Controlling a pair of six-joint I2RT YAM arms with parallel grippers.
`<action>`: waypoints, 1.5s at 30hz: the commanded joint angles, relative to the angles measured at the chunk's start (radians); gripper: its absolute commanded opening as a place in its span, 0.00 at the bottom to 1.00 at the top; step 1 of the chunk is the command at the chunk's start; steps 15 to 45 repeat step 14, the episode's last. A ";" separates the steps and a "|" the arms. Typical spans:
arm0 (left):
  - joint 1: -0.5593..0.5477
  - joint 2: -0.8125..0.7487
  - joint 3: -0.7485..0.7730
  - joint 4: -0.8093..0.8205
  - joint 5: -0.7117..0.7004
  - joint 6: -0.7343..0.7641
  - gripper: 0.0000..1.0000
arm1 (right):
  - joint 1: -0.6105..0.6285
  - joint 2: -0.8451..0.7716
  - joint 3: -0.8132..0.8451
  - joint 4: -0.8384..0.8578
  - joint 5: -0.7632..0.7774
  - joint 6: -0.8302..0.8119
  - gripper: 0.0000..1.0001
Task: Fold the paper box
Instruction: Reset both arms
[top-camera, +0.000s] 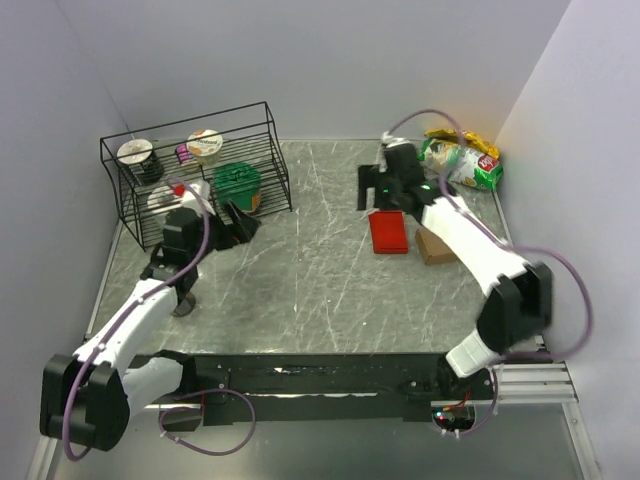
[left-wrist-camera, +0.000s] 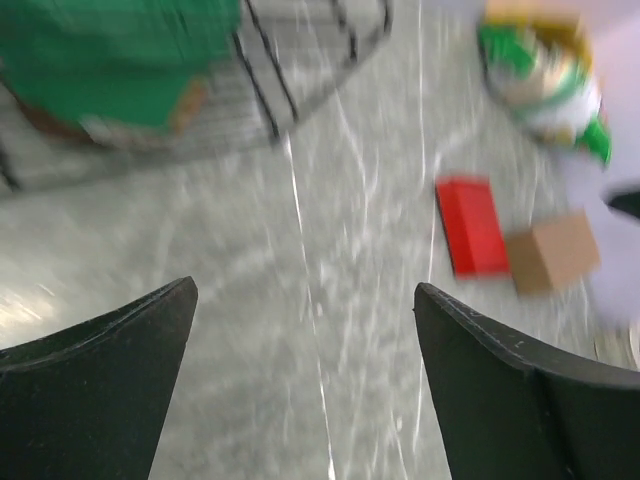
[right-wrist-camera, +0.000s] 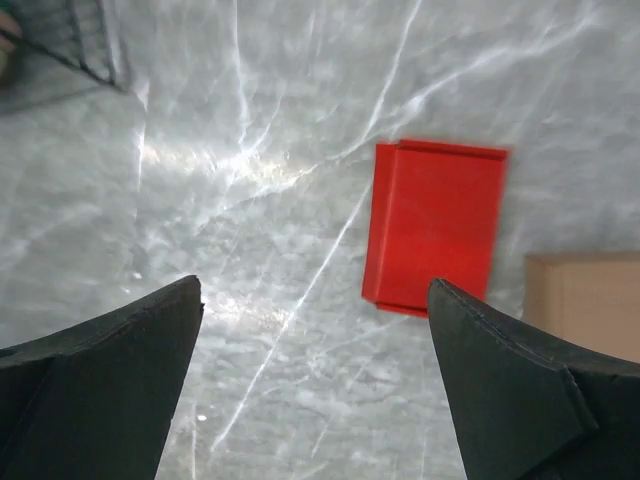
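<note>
**gripfan:** Red card, folded down flat, that's the paper box. It's lying on the grey marbled worktop over on the right half, with a small brown cardboard box just beside it on the robot's right. Looks to me like the folding is about done, but I can't see whether the flaps are tucked.

**yam_tinkerer:** Which arm gets it, though?

**gripfan:** Right one, easy. The right tool hangs just past the far end of the paper box, fingers spread wide with nothing between them. In the right wrist view the paper box sits ahead of the fingers and off toward the right one, long axis running roughly away from the camera. So a grab would need a small sideways shift first, I reckon.

**yam_tinkerer:** And the left?

**gripfan:** Left tool is well apart, moving next to the black wire rack with the tubs in it. Also wide open and empty. Its wrist view is blurry, paper box far off to the right.

**yam_tinkerer:** Snack bags in the far right corner too, near the right arm.
</note>
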 joint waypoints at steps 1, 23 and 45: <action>0.030 -0.103 0.122 -0.050 -0.138 0.070 0.96 | -0.143 -0.232 -0.160 0.165 -0.121 0.020 1.00; 0.030 -0.155 0.178 -0.150 -0.219 0.128 0.96 | -0.280 -0.542 -0.461 0.339 -0.165 -0.026 1.00; 0.030 -0.155 0.178 -0.150 -0.219 0.128 0.96 | -0.280 -0.542 -0.461 0.339 -0.165 -0.026 1.00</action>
